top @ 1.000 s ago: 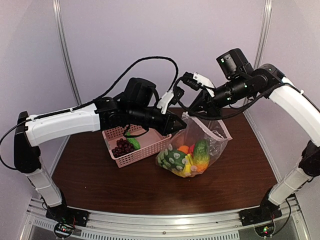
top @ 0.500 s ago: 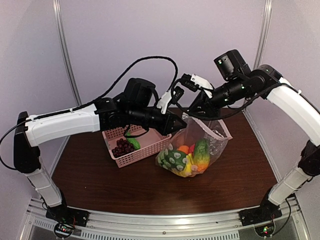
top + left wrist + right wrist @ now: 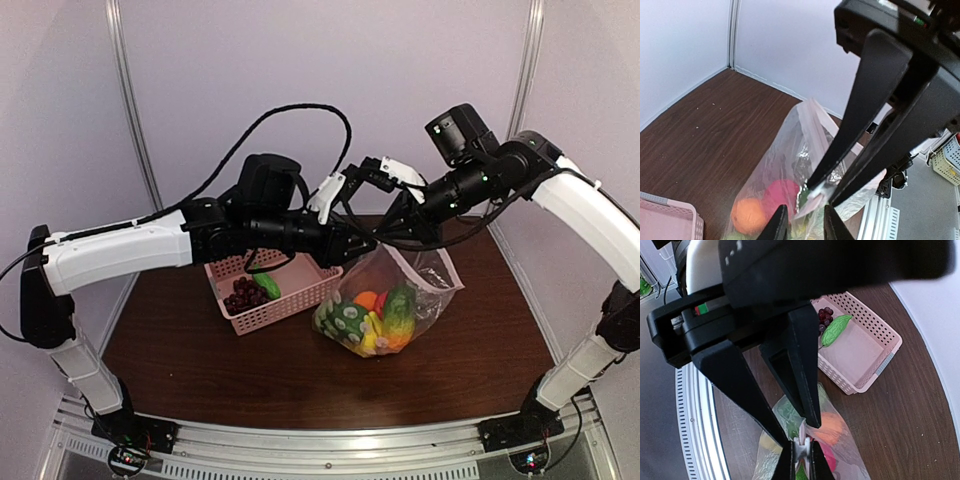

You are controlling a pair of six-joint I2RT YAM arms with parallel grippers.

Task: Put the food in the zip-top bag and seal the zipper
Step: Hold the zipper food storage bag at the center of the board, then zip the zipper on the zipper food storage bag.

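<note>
1. Reference: clock directions are read in the top view, with 12 o'clock pointing away from the arm bases
2. Location of the zip-top bag [image 3: 432,272]: it hangs over the centre of the surface [image 3: 200,370], mouth uppermost and belly sagging low. Whether the belly touches the wood cannot be told
3. Contents: food [image 3: 375,322] is bunched at the bottom of the bag. Orange, red, yellow and green pieces show through the film
4. Not loaded: the grapes [image 3: 245,295] and a green piece [image 3: 267,286] lie in the pink basket [image 3: 300,308], just beside the bag at its 9 o'clock
5. State of the left fingers [image 3: 781,222]: partly open and closing, with a corner of the bag's mouth edge between them. The arm reaches in from 9 o'clock
6. State of the right fingers [image 3: 790,462]: closed to a slit on a whitish piece of the zipper [image 3: 801,450]. Whether that piece is the slider tab cannot be told. The arm reaches in from 2 o'clock
7. Pinch points: the two lie just beside each other at the bag's 11 o'clock corner
8. Step in hand (judgement): the mouth is being handled while loading is incomplete, so sealing now would be premature
9. Next move (judgement): separate the two pinch points to spread the mouth. One arm must then hold the bag alone while the other fetches the grapes and the green piece
10. Caution: the thin film may slip from either pinch under the weight of the contents
</note>
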